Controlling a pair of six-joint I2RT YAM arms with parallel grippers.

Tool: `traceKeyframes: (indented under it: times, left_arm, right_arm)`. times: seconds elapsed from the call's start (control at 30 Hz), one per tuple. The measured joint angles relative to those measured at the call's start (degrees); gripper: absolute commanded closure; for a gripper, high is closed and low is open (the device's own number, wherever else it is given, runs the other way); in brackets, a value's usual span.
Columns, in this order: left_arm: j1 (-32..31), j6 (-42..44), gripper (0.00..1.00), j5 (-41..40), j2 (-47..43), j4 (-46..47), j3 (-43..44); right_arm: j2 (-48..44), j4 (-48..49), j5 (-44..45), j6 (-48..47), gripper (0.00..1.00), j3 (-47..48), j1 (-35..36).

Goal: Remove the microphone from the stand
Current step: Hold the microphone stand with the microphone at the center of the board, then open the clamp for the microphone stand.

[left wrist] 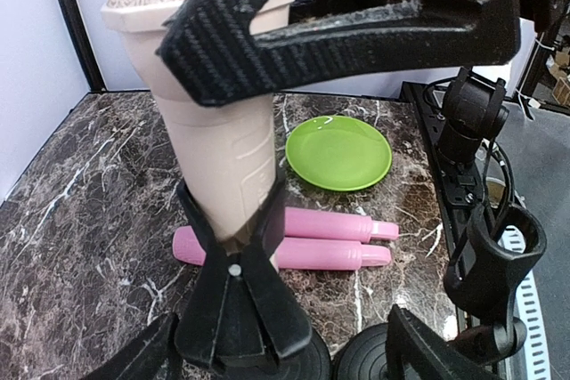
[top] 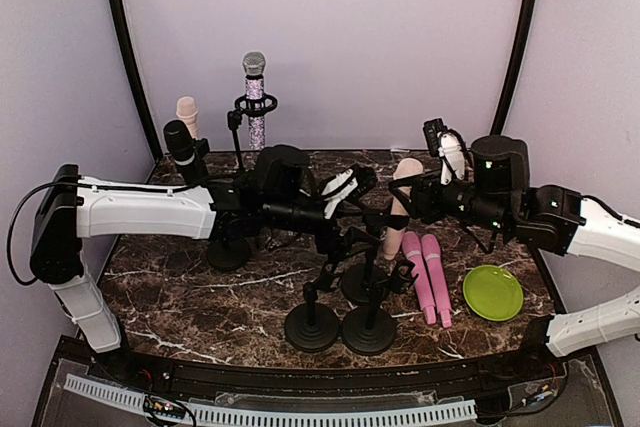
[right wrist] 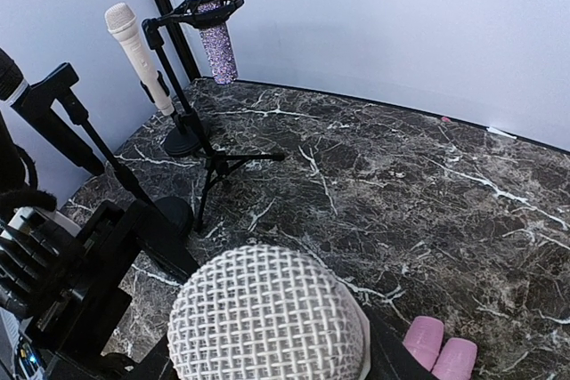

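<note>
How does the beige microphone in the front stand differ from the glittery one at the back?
The beige microphone has a plain, smooth body; the glittery microphone is covered in purple sparkle. The beige one leans tilted in a clip; the glittery one stands upright in a ring holder. The beige one sits near the front, the glittery one far back. Both have mesh heads and sit in stands.

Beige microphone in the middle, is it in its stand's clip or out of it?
In: the beige tapered microphone sits with its body wedged in the black forked stand clip.
</note>
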Motion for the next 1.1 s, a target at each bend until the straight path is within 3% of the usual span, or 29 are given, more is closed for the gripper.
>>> traceKeyframes:
  times: [0.2, 0.53, 0.6, 0.83, 0.97, 1.1]
  left_arm:
    - [-0.4, -1.8, 0.19, -3.1, 0.0, 1.7, -0.9]
    - [-1.6, -3.4, 0.23, -7.0, 0.0, 3.3, -1.2]
    - [-1.8, -3.5, 0.28, -7.6, 0.0, 3.3, -1.2]
    - [-2.2, -3.7, 0.77, -9.0, 0.0, 3.6, -1.2]
    - [-2.4, -3.2, 0.89, -9.5, 0.0, 3.8, -1.3]
    - [-2.5, -3.1, 0.92, -9.6, 0.0, 3.9, -1.4]
  right_arm:
    - [0.0, 0.0, 0.5, 0.5, 0.78, 0.0, 0.3]
    - [0.0, 0.0, 2.0, 1.1, 0.79, 0.0, 1.1]
    - [0.0, 0.0, 2.4, 1.2, 0.79, 0.0, 1.2]
    - [0.0, 0.0, 3.1, 1.4, 0.8, 0.0, 1.5]
    - [-0.3, 0.0, 4.5, 1.6, 0.8, 0.0, 1.6]
    - [-1.3, 0.0, 6.0, 1.8, 0.81, 0.0, 1.6]
